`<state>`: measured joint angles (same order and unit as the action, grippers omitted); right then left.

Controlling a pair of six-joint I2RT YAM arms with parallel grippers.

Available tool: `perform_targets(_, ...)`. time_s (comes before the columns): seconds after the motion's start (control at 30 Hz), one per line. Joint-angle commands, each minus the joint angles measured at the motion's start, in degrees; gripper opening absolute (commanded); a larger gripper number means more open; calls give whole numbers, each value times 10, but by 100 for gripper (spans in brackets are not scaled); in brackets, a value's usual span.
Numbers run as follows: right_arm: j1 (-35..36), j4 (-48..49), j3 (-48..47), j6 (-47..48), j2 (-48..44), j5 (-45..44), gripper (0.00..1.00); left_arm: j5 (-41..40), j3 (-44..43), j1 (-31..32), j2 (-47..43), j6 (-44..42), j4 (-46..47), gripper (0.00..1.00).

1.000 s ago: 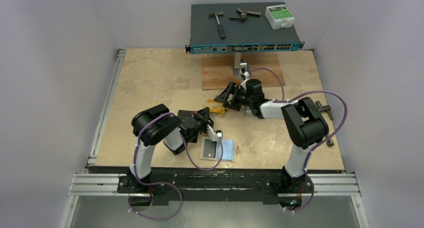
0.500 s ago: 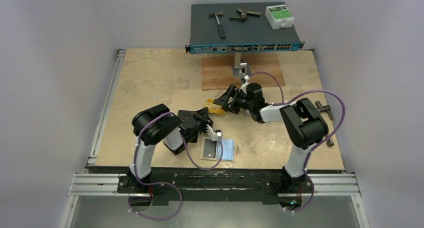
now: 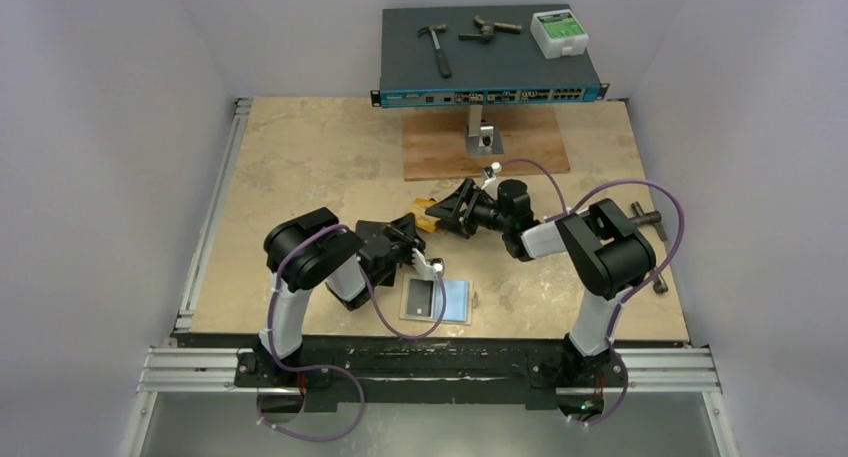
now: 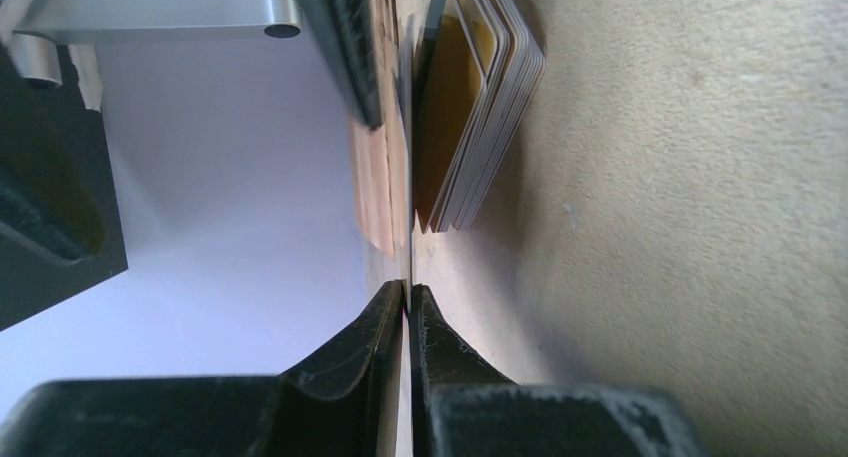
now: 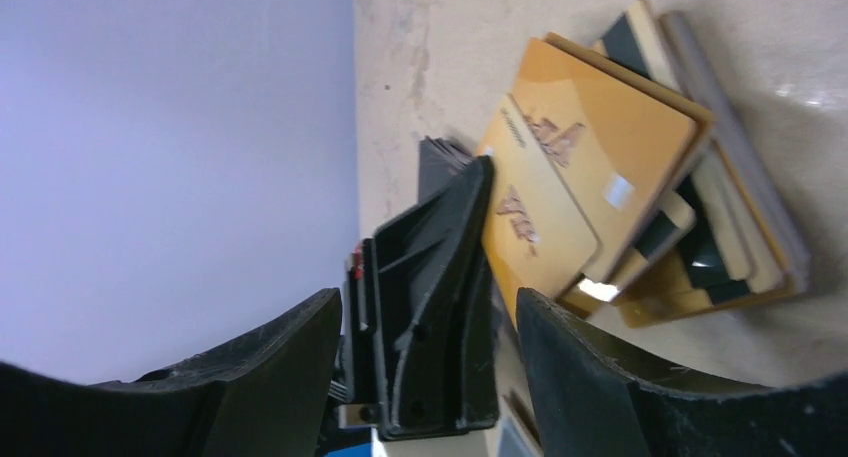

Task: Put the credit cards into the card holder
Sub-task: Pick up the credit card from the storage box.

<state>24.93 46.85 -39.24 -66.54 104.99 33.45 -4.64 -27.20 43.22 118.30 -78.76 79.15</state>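
Note:
The credit cards (image 3: 428,217) lie in a fanned pile of orange-gold and silvery ones at mid-table, also seen as cards (image 4: 470,107) and cards (image 5: 590,167). My left gripper (image 3: 412,233) lies on its side just left of the pile, and the left gripper (image 4: 408,295) is shut, with only a thin pale line between the jaws. From the right, my right gripper (image 3: 440,213) reaches to the pile. The right gripper (image 5: 428,299) is open and holds nothing; the left arm's black finger shows beyond its jaws. The card holder (image 3: 440,299) lies open near the front.
A network switch (image 3: 490,52) at the back carries a hammer (image 3: 434,49) and a white box (image 3: 558,32). A wooden board (image 3: 440,147) with a metal stand (image 3: 480,132) lies in front of it. A dark tool (image 3: 650,222) sits by the right edge.
My right gripper has moved slightly nearer the front, and its jaws have narrowed somewhat. The left arm and the card holder have not moved.

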Motion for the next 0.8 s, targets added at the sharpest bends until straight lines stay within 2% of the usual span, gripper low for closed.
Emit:
perform_targets(0.0,8,107,3,-59,5,29,64,26,2,4,7,-5,25,4)
perform_targets(0.27,9,94,0,-46,10,21,63,24,2,4,7,-5,25,4)
perform_targets(0.37,6,34,5,-9,-23,17,64,24,4,4,9,-4,25,4)
perform_targets(0.47,6,-48,7,34,-63,-1,69,19,2,4,9,-4,25,3)
perform_targets(0.63,10,-15,65,4,-77,-15,70,11,1,4,5,-2,25,4)
perform_targets(0.77,28,-3,64,-9,-57,-25,66,10,3,4,6,-8,25,4)
